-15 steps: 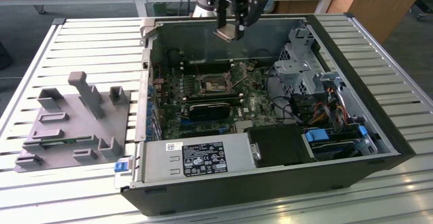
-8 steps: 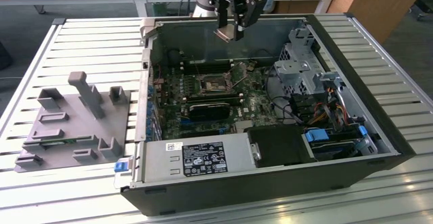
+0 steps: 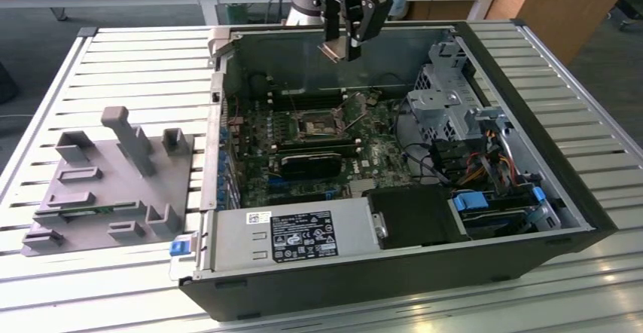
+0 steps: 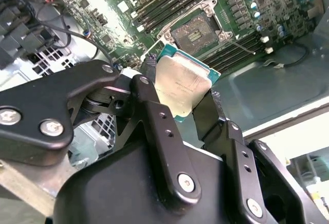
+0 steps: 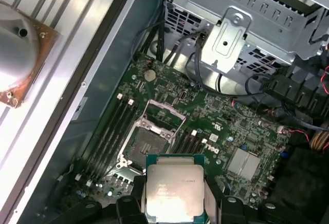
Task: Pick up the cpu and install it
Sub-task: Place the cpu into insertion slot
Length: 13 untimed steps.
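My gripper (image 3: pixel 348 43) hangs over the open computer case (image 3: pixel 562 197), above its back wall and shut on the cpu (image 3: pixel 336 51). In both wrist views the cpu (image 4: pixel 180 82) (image 5: pixel 174 193) is a flat square chip with a shiny silver top. Black fingers (image 4: pixel 146 88) clamp two opposite edges of it. The open socket (image 4: pixel 198 31) (image 5: pixel 146 144) (image 3: pixel 319 124) lies on the green motherboard below, its metal frame lifted. The cpu is well above the socket and touches nothing else.
A grey fixture tray (image 3: pixel 111 190) sits on the slatted table at the exterior view's left. Inside the case are a black block (image 3: pixel 316 163) near the socket, a power supply (image 3: pixel 291 235), a metal drive cage (image 3: pixel 442 92) (image 5: pixel 247 34) and loose cables (image 3: pixel 483 160).
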### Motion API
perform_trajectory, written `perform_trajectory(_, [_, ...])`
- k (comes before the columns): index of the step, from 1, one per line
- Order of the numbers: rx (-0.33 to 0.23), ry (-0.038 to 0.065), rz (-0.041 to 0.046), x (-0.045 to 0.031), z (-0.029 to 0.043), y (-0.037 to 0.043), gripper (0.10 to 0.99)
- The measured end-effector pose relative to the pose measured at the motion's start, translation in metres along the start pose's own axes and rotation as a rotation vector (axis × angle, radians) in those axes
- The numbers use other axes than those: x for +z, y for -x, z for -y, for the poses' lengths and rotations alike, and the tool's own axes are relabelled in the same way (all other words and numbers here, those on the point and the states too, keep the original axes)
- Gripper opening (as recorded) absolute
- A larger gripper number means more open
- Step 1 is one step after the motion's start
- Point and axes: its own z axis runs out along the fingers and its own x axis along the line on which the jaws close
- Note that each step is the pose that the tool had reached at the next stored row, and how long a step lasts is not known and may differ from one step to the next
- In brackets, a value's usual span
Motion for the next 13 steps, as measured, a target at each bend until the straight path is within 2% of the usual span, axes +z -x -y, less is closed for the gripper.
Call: perform_trajectory(13, [0.141, -0.003, 0.0076, 0.0008, -0.0007, -0.0015, 0.537])
